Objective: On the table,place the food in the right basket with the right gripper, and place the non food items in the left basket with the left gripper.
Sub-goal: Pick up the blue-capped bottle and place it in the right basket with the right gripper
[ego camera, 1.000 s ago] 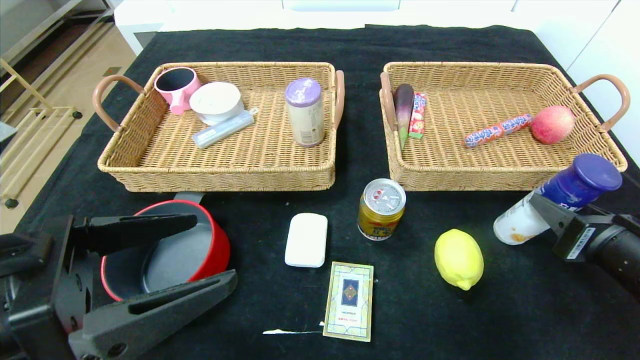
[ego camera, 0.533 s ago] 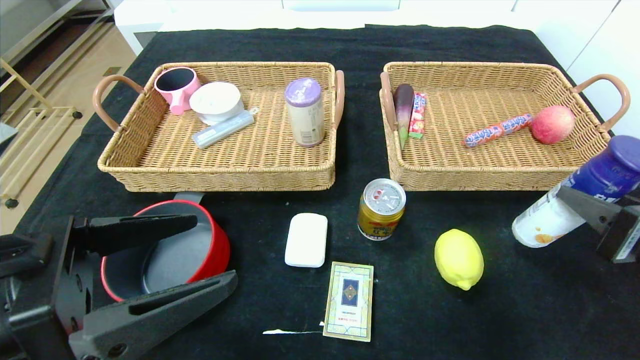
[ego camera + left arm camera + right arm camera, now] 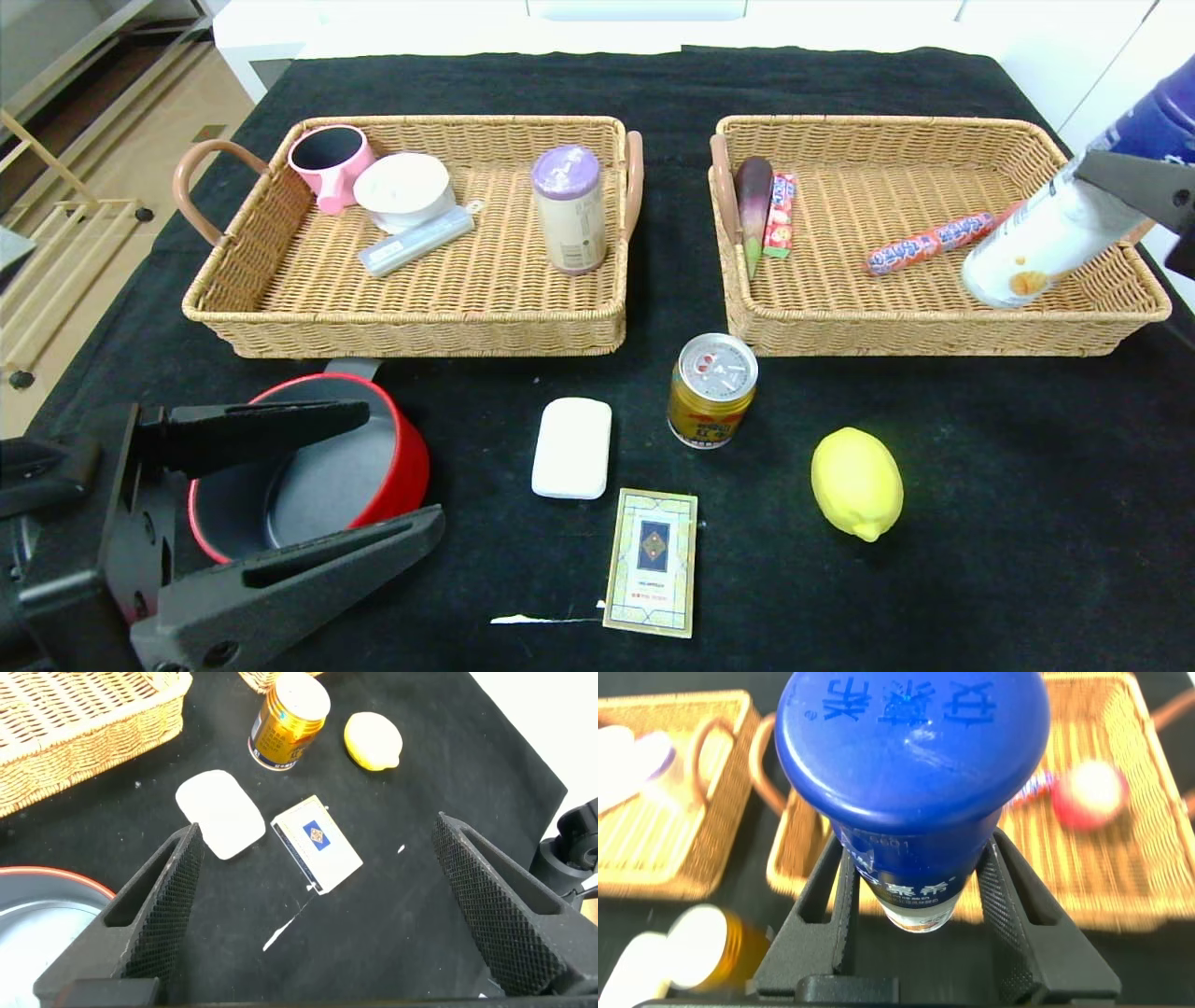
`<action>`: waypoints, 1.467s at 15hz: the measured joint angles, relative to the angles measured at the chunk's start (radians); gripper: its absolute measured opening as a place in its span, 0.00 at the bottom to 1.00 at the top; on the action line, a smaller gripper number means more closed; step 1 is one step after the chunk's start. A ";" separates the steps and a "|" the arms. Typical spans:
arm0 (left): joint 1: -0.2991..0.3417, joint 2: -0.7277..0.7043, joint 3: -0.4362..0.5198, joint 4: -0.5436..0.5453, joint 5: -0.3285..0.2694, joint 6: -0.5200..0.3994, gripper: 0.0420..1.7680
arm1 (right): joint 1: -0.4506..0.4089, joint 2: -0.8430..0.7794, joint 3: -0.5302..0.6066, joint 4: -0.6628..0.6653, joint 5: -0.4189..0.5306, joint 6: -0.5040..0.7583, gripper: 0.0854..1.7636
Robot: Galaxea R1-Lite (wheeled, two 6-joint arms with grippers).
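Note:
My right gripper (image 3: 1120,187) is shut on the white-and-blue bottle (image 3: 1046,238). It holds the bottle tilted in the air over the right end of the right basket (image 3: 896,329). In the right wrist view the fingers (image 3: 1001,896) clamp the bottle (image 3: 910,756) just below its blue cap. The lemon (image 3: 856,483), gold can (image 3: 712,389), white block (image 3: 571,448) and card box (image 3: 652,562) lie on the black table (image 3: 1008,523) in front of the baskets. My left gripper (image 3: 401,467) is open at the front left, over the red pot (image 3: 308,485). The left basket (image 3: 411,327) is behind the pot.
The left basket holds a pink cup (image 3: 329,163), a white round tub (image 3: 404,191), a grey stick (image 3: 415,245) and a purple-lidded canister (image 3: 569,210). The right basket holds an eggplant (image 3: 753,201), candy packs (image 3: 924,245) and a red apple (image 3: 1090,793). A white scrap (image 3: 546,619) lies near the card box.
My right gripper has carried the bottle up and away from the table's front right to above the right basket's right end. The left arm has not moved.

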 joint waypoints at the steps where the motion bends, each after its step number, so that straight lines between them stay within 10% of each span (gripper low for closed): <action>1: 0.000 0.001 0.000 0.000 0.000 0.000 1.00 | -0.009 0.044 -0.050 -0.001 0.004 -0.003 0.44; 10: -0.002 0.010 0.001 0.000 0.000 0.002 1.00 | -0.080 0.432 -0.428 -0.008 0.024 -0.001 0.44; 22: -0.002 0.010 0.001 0.002 0.000 0.002 1.00 | -0.138 0.620 -0.570 -0.054 0.033 -0.004 0.44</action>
